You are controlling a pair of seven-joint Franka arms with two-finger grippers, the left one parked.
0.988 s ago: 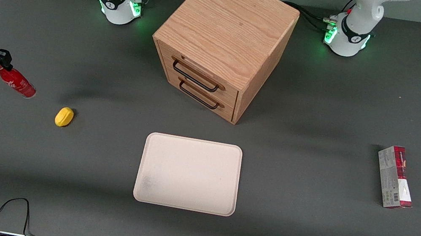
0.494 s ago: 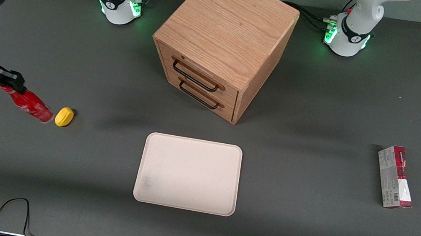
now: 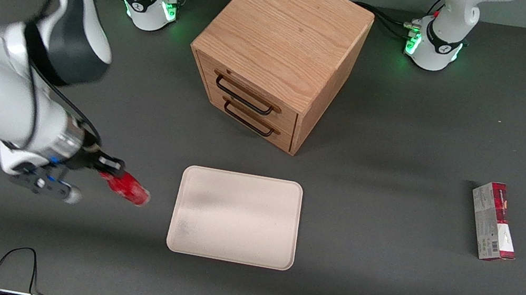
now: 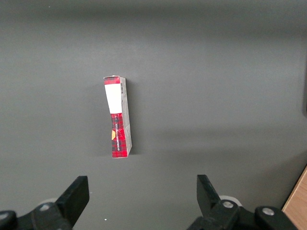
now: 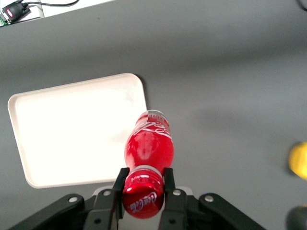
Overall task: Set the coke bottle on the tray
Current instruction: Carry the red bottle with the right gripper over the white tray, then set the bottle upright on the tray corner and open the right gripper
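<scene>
**A:** Where is the coke bottle [image 3: 128, 187] in relation to the tray [image 3: 230, 249]?

**B:** It is in the air, just beside the tray's short edge at the working arm's end of the table. It is not yet over the tray. The gripper [image 3: 106, 167] holds it: the two fingers [image 5: 116, 188] are closed on the red cap.

**A:** And how does its long axis lie?

**B:** It is nearly upright. The cap end sits in the jaws and the base points away from them, down toward the table. In the wrist view the bottle [image 5: 147, 153] is seen from the cap end, and the base already appears against the rim near one tray [image 5: 72, 129] corner.

**A:** So what does the coming move depend on?

**B:** I think only on this gap. The tray lies off to the side of the base, across the bottle's own axis. The arm would carry it further in this direction, over the tray, and then lower it.
</scene>
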